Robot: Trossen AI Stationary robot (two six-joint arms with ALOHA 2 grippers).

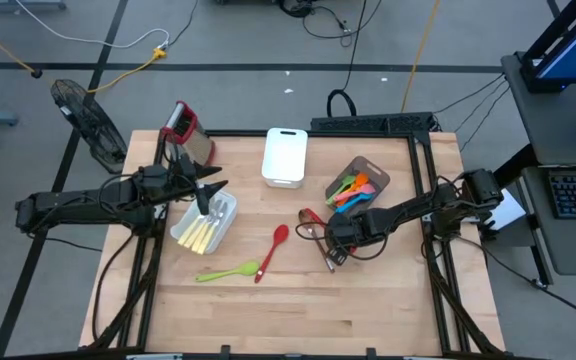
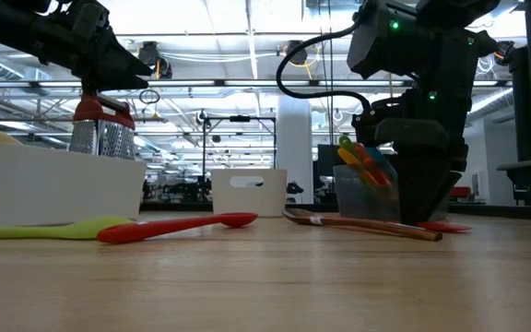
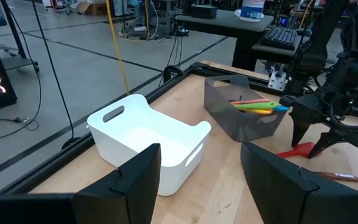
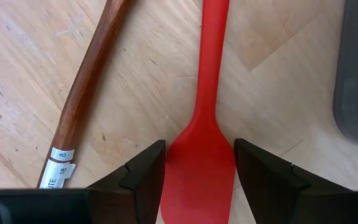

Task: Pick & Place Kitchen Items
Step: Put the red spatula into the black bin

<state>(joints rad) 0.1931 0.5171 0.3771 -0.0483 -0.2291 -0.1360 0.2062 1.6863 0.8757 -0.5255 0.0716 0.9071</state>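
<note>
Right now my right gripper point(image 4: 197, 168) sits low on the table with its dark fingers point(image 4: 143, 180) spread either side of a red spatula point(image 4: 199, 155); the blade lies flat between them, smooth matte silicone, not yet pinched. Its slim handle runs away across the pale wood-grain table point(image 1: 368, 300). Just beside it lies a brown wooden-handled utensil point(image 4: 82, 93), glossy, with a white printed label near one end; its head is cut off from my wrist view.

Next to this spot stands a grey translucent bin point(image 3: 241, 115) holding bright slim utensils point(image 1: 351, 190) in orange, green, blue and pink. A white handled bin point(image 1: 285, 157) stands further back, smooth plastic, rounded corners.

Mid-table lie a red spoon point(image 1: 272, 250) and a green spoon point(image 1: 226, 271), ends nearly touching. To the left another white bin point(image 1: 190, 238) holds pale-yellow-handled cutlery point(image 1: 203, 235). My left gripper point(image 3: 201, 180) hovers above that bin, fingers apart, holding nothing. A steel box grater point(image 1: 186, 133) with red top stands behind it.

From table height the right arm blocks only the right edge of the grey bin.
</note>
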